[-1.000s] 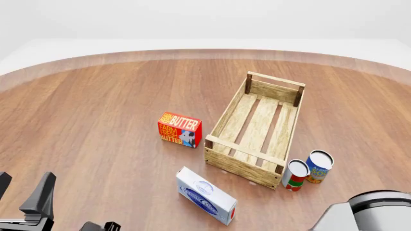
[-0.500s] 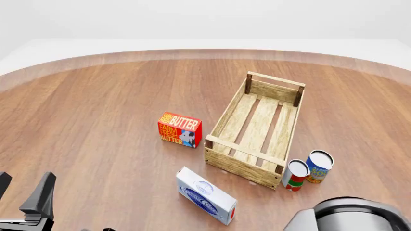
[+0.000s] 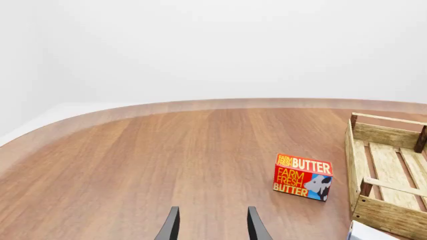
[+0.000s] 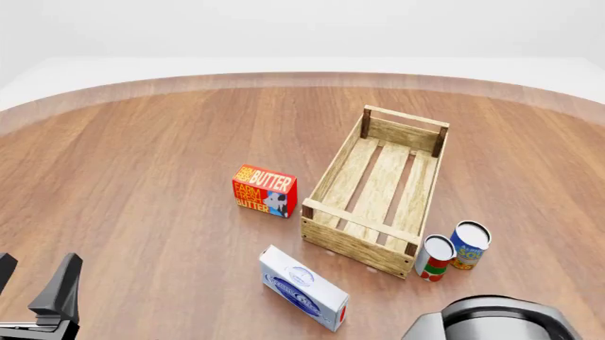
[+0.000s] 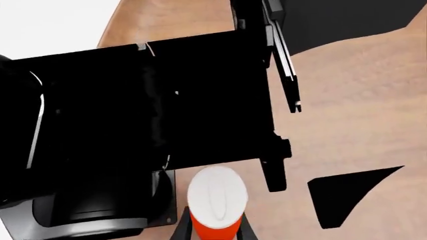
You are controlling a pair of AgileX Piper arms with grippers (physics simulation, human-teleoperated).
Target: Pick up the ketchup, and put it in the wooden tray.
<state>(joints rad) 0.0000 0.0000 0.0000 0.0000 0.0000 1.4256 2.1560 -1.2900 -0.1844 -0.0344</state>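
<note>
While clamped, ketchup [image 5: 215,207] inside right tool [image 5: 213,231].

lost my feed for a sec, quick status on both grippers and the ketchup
Left gripper open, empty, low over bare table. Right gripper around the ketchup, white cap showing. Wooden tray empty; two cans beside its near corner.

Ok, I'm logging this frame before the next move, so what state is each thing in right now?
ketchup: white cap showing, between the right gripper's fingers.
right gripper: fingers on either side of the ketchup; a closed grip cannot be confirmed.
left gripper: open, holding nothing.
wooden tray: upright, nothing inside.
butter box: standing on edge beside the tray.
white and blue box: lying flat.
two cans: upright, beside the tray's corner.
</note>
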